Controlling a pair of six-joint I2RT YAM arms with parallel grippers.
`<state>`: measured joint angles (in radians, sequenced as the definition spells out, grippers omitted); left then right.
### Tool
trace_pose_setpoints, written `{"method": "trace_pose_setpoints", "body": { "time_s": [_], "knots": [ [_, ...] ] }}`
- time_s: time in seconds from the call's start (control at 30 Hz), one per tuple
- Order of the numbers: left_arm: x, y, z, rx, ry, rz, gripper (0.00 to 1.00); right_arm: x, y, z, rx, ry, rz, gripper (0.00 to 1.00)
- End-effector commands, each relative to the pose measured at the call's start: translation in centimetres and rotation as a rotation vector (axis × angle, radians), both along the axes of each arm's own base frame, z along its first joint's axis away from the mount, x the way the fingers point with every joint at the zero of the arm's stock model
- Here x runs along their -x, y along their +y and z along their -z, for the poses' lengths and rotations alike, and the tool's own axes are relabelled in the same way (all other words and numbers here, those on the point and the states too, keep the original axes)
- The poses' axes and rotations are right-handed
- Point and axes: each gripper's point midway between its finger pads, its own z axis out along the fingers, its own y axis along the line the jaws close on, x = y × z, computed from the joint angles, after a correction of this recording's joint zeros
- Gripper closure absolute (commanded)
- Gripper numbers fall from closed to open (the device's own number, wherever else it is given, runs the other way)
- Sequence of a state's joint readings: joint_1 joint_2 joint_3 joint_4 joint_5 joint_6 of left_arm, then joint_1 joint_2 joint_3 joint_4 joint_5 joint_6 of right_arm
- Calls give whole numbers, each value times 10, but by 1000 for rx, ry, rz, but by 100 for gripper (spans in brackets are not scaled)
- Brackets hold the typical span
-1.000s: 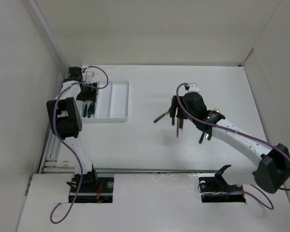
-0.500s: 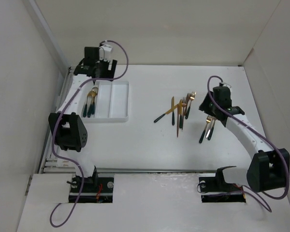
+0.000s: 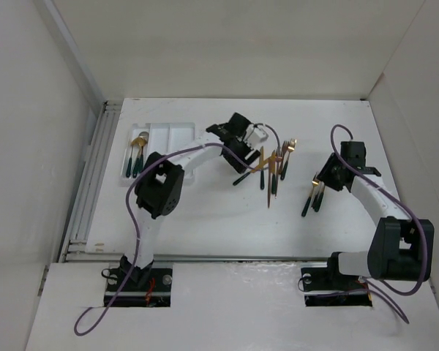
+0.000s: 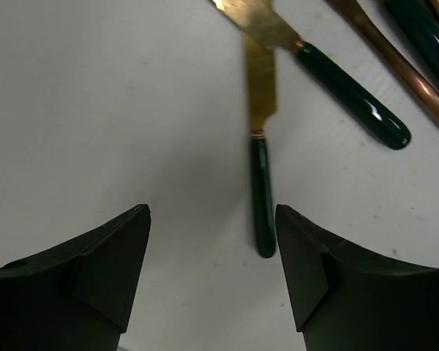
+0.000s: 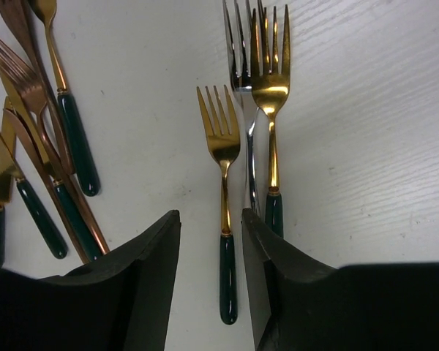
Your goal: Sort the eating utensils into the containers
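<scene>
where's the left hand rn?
Top view: left hand is mid-table, right of the tray, at the left edge of the centre pile. Its wrist view shows it open over a knife.

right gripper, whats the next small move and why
Probably lower and close on the small gold fork: the right gripper stands open with that fork's green handle lying between its jaws, and two overlapping forks lie close beside it.

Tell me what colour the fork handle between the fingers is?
Dark green handle; right wrist view best.
</scene>
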<state>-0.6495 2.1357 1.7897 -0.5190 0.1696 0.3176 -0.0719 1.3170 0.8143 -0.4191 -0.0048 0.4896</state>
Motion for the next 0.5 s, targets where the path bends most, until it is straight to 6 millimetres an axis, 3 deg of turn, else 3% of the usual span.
{"method": "trace_pose_setpoints", "body": {
  "time_s": [0.0, 0.1, 0.37, 0.47],
  "knots": [
    [30, -26, -2, 28, 72, 123, 34, -1, -4, -6, -5, -23, 10, 55],
    [42, -24, 16, 3, 112, 145, 34, -3, 0, -14, -15, -54, -12, 54],
    [42, -16, 65, -74, 176, 95, 34, -2, -1, -22, 0, -76, -28, 54],
    [42, -16, 76, -105, 179, 73, 40, -2, -1, -25, 1, -85, -28, 54]
  ]
}}
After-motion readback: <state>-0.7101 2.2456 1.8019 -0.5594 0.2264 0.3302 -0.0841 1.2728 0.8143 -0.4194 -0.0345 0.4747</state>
